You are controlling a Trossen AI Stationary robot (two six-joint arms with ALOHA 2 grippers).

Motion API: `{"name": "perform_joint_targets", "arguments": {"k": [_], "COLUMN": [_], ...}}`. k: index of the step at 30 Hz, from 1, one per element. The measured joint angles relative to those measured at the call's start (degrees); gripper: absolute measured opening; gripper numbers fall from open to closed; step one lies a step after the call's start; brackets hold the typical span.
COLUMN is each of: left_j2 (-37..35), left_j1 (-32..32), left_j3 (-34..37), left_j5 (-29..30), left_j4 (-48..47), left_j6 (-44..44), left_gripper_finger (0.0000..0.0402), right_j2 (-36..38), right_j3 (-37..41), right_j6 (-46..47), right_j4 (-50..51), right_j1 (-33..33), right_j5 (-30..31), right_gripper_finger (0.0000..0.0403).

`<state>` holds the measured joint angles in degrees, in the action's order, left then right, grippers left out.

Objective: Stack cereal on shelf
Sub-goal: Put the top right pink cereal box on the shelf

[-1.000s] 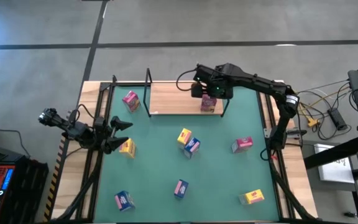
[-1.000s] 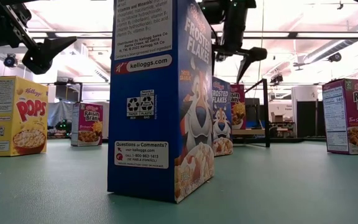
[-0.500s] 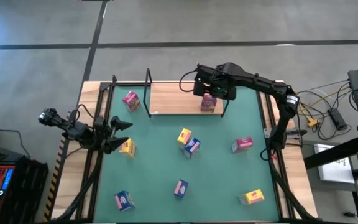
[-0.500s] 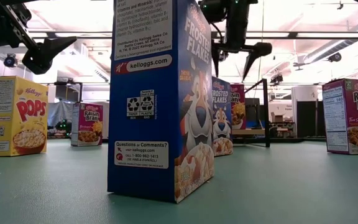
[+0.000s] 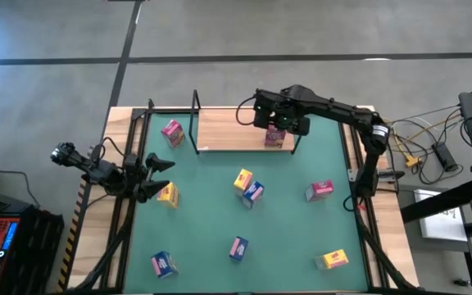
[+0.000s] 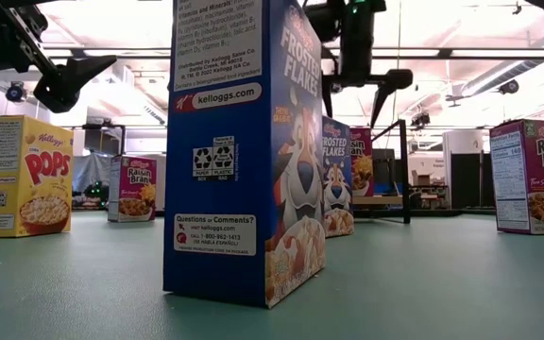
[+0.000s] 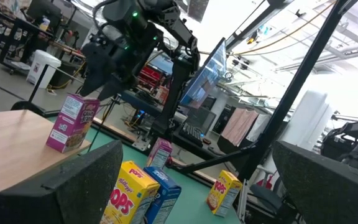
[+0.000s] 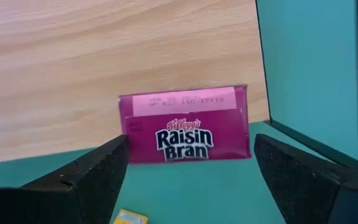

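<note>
One pink cereal box [image 5: 274,137] [image 8: 185,127] stands upright on its base on the light-wood shelf [image 5: 228,131] [image 8: 135,50], near the board's near right corner. My right gripper [image 5: 274,123] [image 8: 190,155] hangs above it, pointing steeply down and open. Its fingers [image 8: 98,177] stand to either side of the box, clear of it. Several more cereal boxes stand on the green mat: a pink one [image 5: 172,133], a yellow one [image 5: 242,179] and a blue one [image 5: 253,193] among them. My left gripper [image 5: 152,176] waits open at the table's left edge.
The shelf's black uprights [image 5: 196,111] [image 5: 297,139] rise beside the board and close to my right gripper. A blue box [image 6: 248,151] stands close in front of the low camera. A yellow box [image 5: 168,194] sits just beside my left gripper. Bare mat [image 5: 301,229] lies between the boxes.
My right gripper has rolled about the line it points along while staying above the pink box on the shelf; in the low view its two fingers now show spread apart side by side. The box has kept its place.
</note>
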<state>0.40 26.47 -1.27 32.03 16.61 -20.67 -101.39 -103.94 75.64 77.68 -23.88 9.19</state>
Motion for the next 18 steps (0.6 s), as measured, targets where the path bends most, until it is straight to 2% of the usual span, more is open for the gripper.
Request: {"name": "perform_joint_targets", "arguments": {"k": [5,12,18], "left_j2": [0.0,0.0,0.0], "left_j1": [0.0,0.0,0.0], "left_j3": [0.0,0.0,0.0], "left_j5": [0.0,0.0,0.0], "left_j4": [0.0,0.0,0.0], "left_j6": [0.0,0.0,0.0], "left_gripper_finger": [0.0398,0.0398,0.0398], "right_j2": [-1.2,-1.5,-1.5], "right_j3": [-0.6,-2.4,-2.6], "right_j6": [-0.1,-0.6,-0.7], "right_j4": [-0.2,0.1,0.1], "right_j1": [0.0,0.0,0.0], "right_j5": [0.0,0.0,0.0], "right_gripper_finger": [0.034,0.0375,0.038]}}
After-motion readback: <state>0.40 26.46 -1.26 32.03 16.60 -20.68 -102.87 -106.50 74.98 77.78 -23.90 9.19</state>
